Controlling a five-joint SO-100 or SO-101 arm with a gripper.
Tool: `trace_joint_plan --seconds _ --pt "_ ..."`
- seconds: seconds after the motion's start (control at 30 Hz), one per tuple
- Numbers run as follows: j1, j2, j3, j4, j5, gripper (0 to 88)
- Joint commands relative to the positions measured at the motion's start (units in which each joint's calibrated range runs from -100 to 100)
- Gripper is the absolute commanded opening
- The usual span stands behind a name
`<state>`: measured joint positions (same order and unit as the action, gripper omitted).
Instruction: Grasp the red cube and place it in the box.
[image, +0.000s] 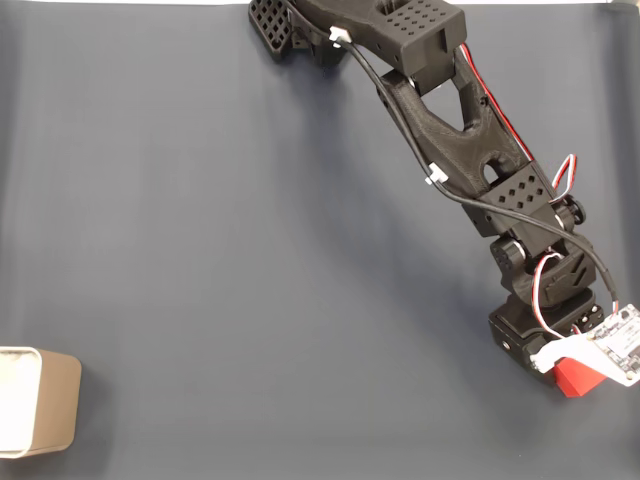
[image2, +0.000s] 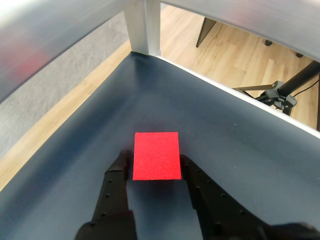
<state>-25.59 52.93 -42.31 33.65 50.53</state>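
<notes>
In the wrist view the red cube (image2: 156, 155) sits just below the middle of the frame on the dark mat (image2: 225, 150), directly between the two black fingers of the gripper (image2: 152, 161), whose tips flank its left and right faces. The fingers stand at a narrow spread, close against the cube's sides; the right tip looks to be touching, while the left seems touching or a hair off, so I judge the grip is forming or just formed rather than proven. The cube's faces run square to the fingers, so no turning of the wrist seems called for. In the fixed view the cube (image: 578, 378) peeks out at the lower right of the frame, beneath the arm's wrist and its white circuit board (image: 618, 350). The box (image: 40, 400) lies at the lower left edge, well apart from the cube, so the coming carry must sweep leftward across nearly the whole mat.
</notes>
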Motion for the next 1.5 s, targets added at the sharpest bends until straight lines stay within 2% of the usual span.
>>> trace_joint_plan --seconds 0.0,0.3,0.67,0.97,1.17,1.47 --pt "0.9 -5.5 -2.0 -0.9 0.3 15.8" --pt "0.9 -7.4 -0.9 -0.3 1.2 0.1" --pt "0.9 -14.8 5.5 2.8 1.5 0.0" --pt "1.5 -27.5 15.3 6.8 0.0 0.0" --pt "3.9 -33.5 18.6 7.3 -1.4 0.0" --pt "10.5 -36.3 18.1 7.4 -0.8 0.0"
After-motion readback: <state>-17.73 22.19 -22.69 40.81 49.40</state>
